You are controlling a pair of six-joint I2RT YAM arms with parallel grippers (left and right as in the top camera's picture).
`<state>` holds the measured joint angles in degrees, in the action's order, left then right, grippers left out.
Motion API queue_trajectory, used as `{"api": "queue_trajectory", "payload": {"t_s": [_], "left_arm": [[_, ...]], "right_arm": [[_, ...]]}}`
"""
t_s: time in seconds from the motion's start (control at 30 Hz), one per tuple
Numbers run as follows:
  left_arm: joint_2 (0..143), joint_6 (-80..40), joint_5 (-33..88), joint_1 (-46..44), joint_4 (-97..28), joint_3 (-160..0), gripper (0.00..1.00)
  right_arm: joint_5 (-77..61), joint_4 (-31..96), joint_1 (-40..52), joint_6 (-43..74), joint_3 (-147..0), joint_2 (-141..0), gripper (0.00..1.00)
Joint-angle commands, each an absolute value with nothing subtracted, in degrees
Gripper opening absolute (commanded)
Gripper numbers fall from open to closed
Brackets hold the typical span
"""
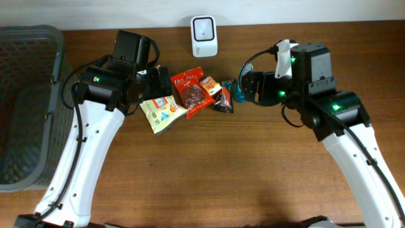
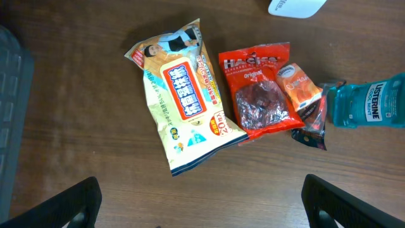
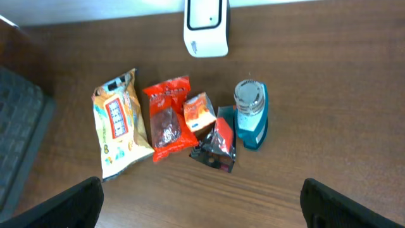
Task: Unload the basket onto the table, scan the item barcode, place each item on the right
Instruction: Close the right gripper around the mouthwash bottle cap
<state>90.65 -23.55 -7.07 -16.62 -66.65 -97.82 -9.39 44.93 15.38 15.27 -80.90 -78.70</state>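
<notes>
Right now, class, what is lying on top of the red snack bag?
A small orange packet lies over the red snack bag at its edge nearest the Listerine bottle. The bag's surface beneath it is hidden.

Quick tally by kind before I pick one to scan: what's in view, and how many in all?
Snack packets: 4 (yellow packet, red packet, orange packet, black-and-red packet)
Listerine bottle: 1
Barcode scanner: 1
Grey basket: 1
Total: 7

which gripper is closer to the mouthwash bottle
Right. The right gripper is just beside the mouthwash bottle, at the right end of the row of items. The left gripper is by the yellow packet at the opposite end, with the other snacks between.
</notes>
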Motion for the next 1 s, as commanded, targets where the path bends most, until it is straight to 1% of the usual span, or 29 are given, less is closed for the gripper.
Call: {"api": "queue_trajectory", "payload": {"t_s": [0.0,0.33,0.43,0.53,0.6,0.7,0.83,0.97], "left_arm": [[90.7,-23.0,-6.9,-16.5,-66.7,-98.0,0.99],[90.7,-23.0,-6.9,-16.5,-66.7,-98.0,0.99],[90.7,-23.0,-6.9,-16.5,-66.7,-98.0,0.99],[90.7,-23.0,-6.9,-16.5,-66.7,-98.0,0.99],[90.7,-23.0,-6.9,-16.5,-66.7,-98.0,0.99],[90.7,-23.0,-6.9,-16.5,-66.7,-98.0,0.99],[90.7,-23.0,-6.9,-16.5,-66.7,-98.0,0.99],[90.7,-23.0,-6.9,-16.5,-66.7,-98.0,0.99]], "right_arm": [[-10.1,46.0,15.7,15.8,-81.9,-80.9,0.98],[-10.1,46.7,15.7,15.7,-81.9,-83.0,0.98],[-10.1,44.9,15.7,15.8,-81.9,-83.0,0.98],[-9.0,39.0,15.7,15.7,-81.9,-83.0,0.98],[-5.1,35.0,15.7,15.7,-81.8,-84.7,0.98],[0.5,31.7,15.7,15.7,-81.8,-90.5,0.98],[0.7,24.2,15.7,15.7,-81.8,-99.0,0.98],[0.7,23.1,15.7,15.7,-81.8,-100.8,0.98]]}}
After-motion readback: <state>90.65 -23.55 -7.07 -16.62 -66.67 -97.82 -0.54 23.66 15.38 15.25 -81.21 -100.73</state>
